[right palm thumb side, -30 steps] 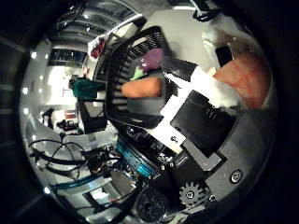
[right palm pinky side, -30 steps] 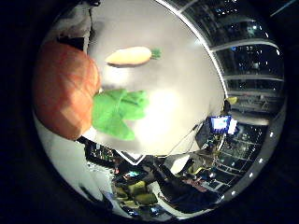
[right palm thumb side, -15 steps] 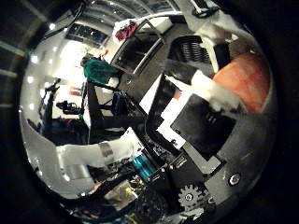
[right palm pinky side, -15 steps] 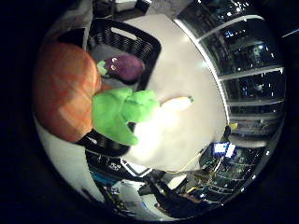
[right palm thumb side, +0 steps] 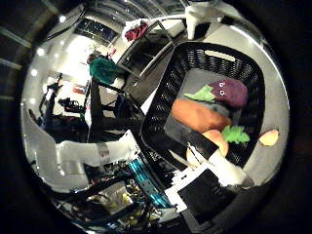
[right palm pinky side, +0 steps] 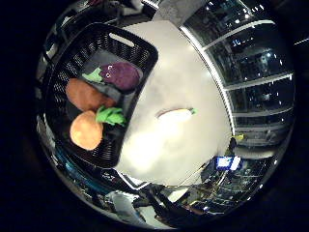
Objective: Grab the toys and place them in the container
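Three soft toys lie inside the black basket (right palm pinky side: pixel 63 67) on the white table (right palm pinky side: pixel 188 77), while a fourth, a pale toy with a green tip (right palm pinky side: pixel 176 114), waits on the bare tabletop just beside the basket's long wall. Largest of the three in the basket is a long orange toy (right palm pinky side: pixel 84 95) across the middle; next to it sits a round orange toy with green leaves (right palm pinky side: pixel 87 131), which rests against the basket's mesh wall, and at the far end by the handle slot is a purple eggplant toy (right palm pinky side: pixel 120 75) with a green stalk. The hand (right palm thumb side: pixel 214 183) hangs above the basket and holds nothing; only white and black parts of it show at the edge of the thumb-side view, so whether its fingers are straight or curled cannot be told. With the round orange toy apparently dropped, the sound next step is to clear the basket rim before swinging across to the pale toy, then come down with fingers spread along its length, since it looks slim and likely to roll.
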### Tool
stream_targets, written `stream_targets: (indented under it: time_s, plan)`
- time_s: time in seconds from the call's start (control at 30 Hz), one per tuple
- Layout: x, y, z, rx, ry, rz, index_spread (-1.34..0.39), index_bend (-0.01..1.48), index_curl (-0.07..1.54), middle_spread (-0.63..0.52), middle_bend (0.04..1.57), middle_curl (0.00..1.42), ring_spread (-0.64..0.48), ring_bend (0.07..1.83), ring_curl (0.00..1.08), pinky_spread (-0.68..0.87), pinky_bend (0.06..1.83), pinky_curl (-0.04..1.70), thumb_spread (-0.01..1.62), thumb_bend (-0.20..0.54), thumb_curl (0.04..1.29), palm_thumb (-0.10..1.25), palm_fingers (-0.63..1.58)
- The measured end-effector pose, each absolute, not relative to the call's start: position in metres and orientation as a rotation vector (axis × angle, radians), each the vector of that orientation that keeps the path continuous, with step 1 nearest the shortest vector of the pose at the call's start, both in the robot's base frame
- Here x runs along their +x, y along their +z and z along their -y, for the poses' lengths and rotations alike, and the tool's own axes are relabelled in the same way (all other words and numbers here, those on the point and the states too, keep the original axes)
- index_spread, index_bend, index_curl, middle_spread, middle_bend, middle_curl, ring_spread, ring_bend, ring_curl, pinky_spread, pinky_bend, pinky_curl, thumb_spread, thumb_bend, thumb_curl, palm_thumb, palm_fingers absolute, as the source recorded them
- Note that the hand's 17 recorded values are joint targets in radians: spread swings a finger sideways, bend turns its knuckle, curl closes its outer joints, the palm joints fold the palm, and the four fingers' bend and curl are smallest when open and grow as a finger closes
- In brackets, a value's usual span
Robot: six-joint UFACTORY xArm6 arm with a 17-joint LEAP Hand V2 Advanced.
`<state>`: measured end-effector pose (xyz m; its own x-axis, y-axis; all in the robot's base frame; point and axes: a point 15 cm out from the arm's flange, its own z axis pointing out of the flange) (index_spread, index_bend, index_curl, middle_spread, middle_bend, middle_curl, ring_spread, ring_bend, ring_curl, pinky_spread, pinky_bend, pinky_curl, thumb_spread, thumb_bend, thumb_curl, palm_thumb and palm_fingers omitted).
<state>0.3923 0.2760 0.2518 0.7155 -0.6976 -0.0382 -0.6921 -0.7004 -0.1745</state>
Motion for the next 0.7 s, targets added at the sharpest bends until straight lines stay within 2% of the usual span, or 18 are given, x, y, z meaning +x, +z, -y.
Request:
stream_targets:
  time_s: [0.43,0.7]
  plan:
    - [0.395,0.232,-0.144,-2.674,-0.050,-1.384,-0.50,0.20,0.34,-0.11,0.29,0.30,0.04,0.36,0.21,0.49,0.36,0.38,0.98,-0.024,0.46,0.86,0.30]
    - [0.411,0.220,-0.042,-2.627,-0.068,-1.550,-0.46,0.16,0.31,-0.11,0.27,0.32,0.02,0.35,0.21,0.48,0.36,0.35,0.97,-0.025,0.46,0.86,0.33]
